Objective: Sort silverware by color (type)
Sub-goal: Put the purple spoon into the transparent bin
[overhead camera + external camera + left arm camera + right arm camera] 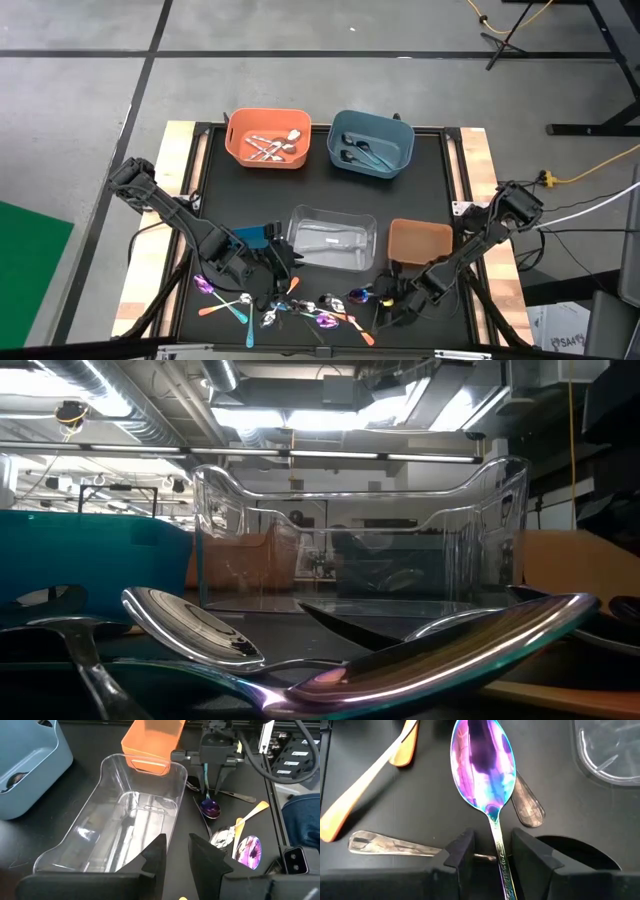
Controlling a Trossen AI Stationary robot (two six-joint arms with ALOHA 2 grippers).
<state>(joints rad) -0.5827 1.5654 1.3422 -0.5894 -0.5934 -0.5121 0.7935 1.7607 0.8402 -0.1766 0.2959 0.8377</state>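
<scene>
Silverware (300, 308) lies scattered along the near edge of the bench (420, 170), in front of the clear bin (333, 238). The right claw (492, 851) sits low over the right end of this scatter, its fingers part open astride the handle of an iridescent spoon (482, 765) whose bowl points ahead; whether they pinch it I cannot tell. Best practice: close squarely on the handle, lift straight up clear of the orange-handled piece (367, 782) and silver handles beside it, while the left claw (176, 851), part open and empty, waits at the clear bin's near wall.

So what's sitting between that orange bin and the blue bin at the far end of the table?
Nothing. In the high view, only bare black mat shows between the orange bin and the blue bin; they stand side by side without touching.
</scene>
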